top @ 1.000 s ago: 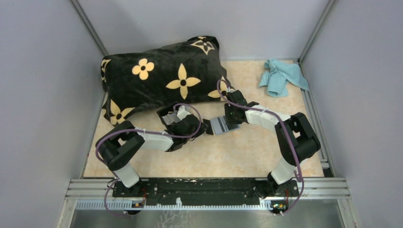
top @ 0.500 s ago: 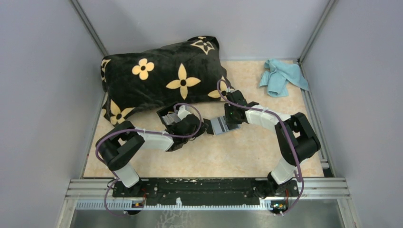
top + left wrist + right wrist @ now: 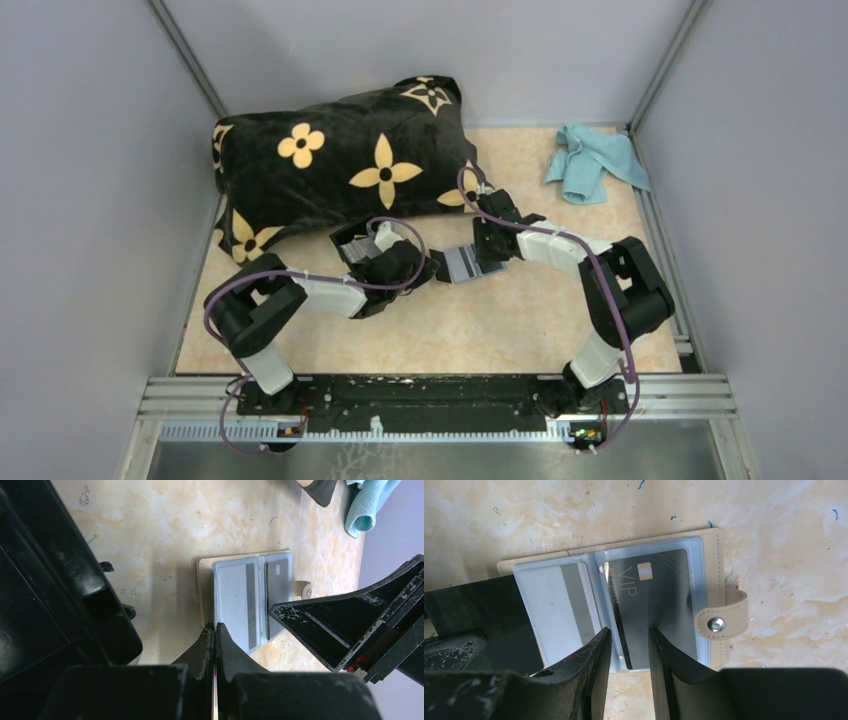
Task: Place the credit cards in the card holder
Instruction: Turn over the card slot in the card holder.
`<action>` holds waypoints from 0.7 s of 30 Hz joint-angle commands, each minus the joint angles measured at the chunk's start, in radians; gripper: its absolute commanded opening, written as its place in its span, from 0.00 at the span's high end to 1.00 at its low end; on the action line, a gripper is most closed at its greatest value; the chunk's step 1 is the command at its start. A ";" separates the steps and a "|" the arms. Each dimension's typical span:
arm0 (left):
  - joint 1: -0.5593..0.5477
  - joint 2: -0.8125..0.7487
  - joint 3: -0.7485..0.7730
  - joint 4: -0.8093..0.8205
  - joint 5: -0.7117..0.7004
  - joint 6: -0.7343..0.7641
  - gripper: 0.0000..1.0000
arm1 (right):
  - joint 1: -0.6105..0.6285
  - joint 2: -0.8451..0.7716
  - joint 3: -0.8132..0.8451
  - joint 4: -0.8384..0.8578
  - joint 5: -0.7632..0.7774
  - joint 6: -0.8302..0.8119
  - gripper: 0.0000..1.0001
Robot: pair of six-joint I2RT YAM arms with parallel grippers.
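On beige tabletop [image 3: 480,325] | card holder [image 3: 460,265] ctr | grey walls [image 3: 90,200] | blue cloth [image 3: 592,162] far-R

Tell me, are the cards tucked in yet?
Nearly. The grey striped card already sits in the left pocket of the open card holder. The dark card lies in the right pocket; the right gripper, open, straddles its near end, maybe pushing it home. The left gripper, shut, rests at the holder's edge. Left: sliding in the black card the left gripper holds.

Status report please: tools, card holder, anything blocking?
Left tool shut at card holder edge. Right tool part open over dark card. Grey card sleeved. Nothing blocking.
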 commanded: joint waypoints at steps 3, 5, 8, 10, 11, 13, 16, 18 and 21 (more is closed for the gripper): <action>-0.005 0.002 0.025 0.022 0.002 0.004 1.00 | -0.025 -0.002 -0.008 0.031 0.001 -0.001 0.66; -0.006 0.001 0.026 0.022 0.003 0.004 1.00 | -0.027 -0.002 -0.006 0.029 0.002 0.000 0.66; -0.005 0.001 0.029 0.023 0.004 0.007 1.00 | -0.029 -0.001 -0.006 0.026 0.002 0.004 0.66; -0.005 0.001 0.033 0.023 0.005 0.008 1.00 | -0.030 -0.001 -0.006 0.027 0.002 0.005 0.66; -0.006 0.001 0.034 0.023 0.005 0.009 1.00 | -0.030 -0.001 -0.006 0.026 0.003 0.004 0.66; -0.005 0.000 0.034 0.023 0.005 0.011 1.00 | -0.032 -0.002 -0.005 0.025 0.003 0.005 0.66; -0.005 -0.005 0.033 0.022 0.005 0.011 1.00 | -0.036 -0.002 -0.002 0.022 0.005 0.004 0.66; -0.005 -0.009 0.032 0.022 0.005 0.012 1.00 | -0.038 -0.002 0.000 0.020 0.009 0.006 0.66; -0.005 -0.012 0.029 0.023 0.006 0.012 1.00 | -0.040 -0.002 0.001 0.019 0.020 0.010 0.66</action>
